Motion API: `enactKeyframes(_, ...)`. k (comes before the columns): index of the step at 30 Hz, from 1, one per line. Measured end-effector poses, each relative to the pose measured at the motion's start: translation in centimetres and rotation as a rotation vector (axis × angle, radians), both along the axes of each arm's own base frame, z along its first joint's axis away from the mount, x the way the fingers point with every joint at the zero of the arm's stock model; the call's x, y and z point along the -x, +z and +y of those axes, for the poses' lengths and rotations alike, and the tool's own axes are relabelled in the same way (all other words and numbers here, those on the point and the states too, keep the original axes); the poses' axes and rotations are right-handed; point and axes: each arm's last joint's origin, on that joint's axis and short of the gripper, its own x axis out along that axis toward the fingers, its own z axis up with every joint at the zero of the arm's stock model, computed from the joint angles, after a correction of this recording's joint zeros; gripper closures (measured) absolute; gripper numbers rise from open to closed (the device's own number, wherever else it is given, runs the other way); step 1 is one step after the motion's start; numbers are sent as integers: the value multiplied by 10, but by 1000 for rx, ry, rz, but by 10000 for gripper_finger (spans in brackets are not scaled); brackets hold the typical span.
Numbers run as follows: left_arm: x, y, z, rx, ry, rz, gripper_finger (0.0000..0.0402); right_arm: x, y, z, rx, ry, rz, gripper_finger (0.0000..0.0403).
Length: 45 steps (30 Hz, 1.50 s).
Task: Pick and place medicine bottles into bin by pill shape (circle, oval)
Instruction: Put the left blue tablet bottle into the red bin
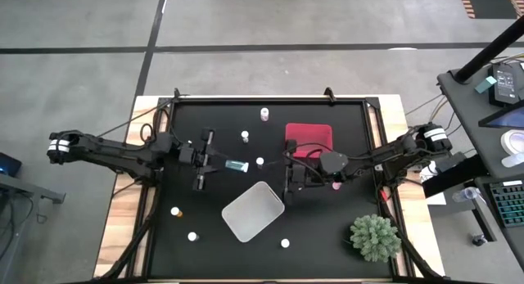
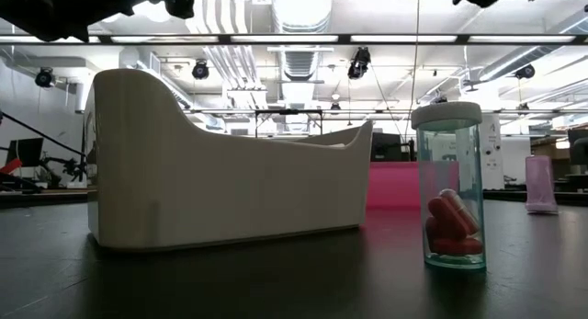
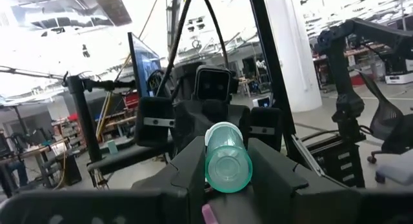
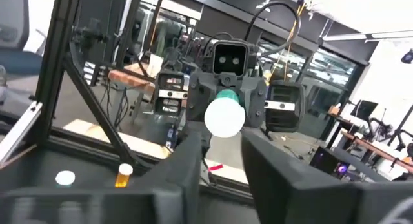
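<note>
Low view: unlabelled teal bottle (image 2: 450, 185) (red pills)

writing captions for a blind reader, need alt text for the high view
Over a black table, the left hand holds a teal white-capped medicine bottle lying sideways, facing the right hand. Below are a white plastic tray and, behind, a red tray.
</note>
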Motion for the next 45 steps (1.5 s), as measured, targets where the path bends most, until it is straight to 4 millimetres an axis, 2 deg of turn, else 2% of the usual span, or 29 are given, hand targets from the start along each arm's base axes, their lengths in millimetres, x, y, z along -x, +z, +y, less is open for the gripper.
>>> enactKeyframes(5, -1, 0, 0, 0, 0, -1, 317, -9, 6, 2, -5, -6, -16, 231)
enactKeyframes(9, -2, -1, 0, 0, 1, 6, 317, -18, 10, 3, -7, -10, -31, 209)
enactKeyframes(19, -3, -1, 0, 0, 2, -10, 317, -40, 5, 6, -6, -53, -2, 202)
enactKeyframes(26, -3, -1, 0, 1, 3, -5, 317, -43, 8, 6, 2, -102, 11, 202)
enactKeyframes(30, -4, -1, 0, 1, 3, -5, 317, -43, 9, 5, -8, -106, 21, 215)
enactKeyframes(40, -3, -1, 0, 1, 3, -9, 317, -43, 7, 5, -14, -104, 39, 293)
enactKeyframes(45, -4, -1, 0, 7, 1, -5, 316, -43, 6, 5, -14, -104, 49, 300)
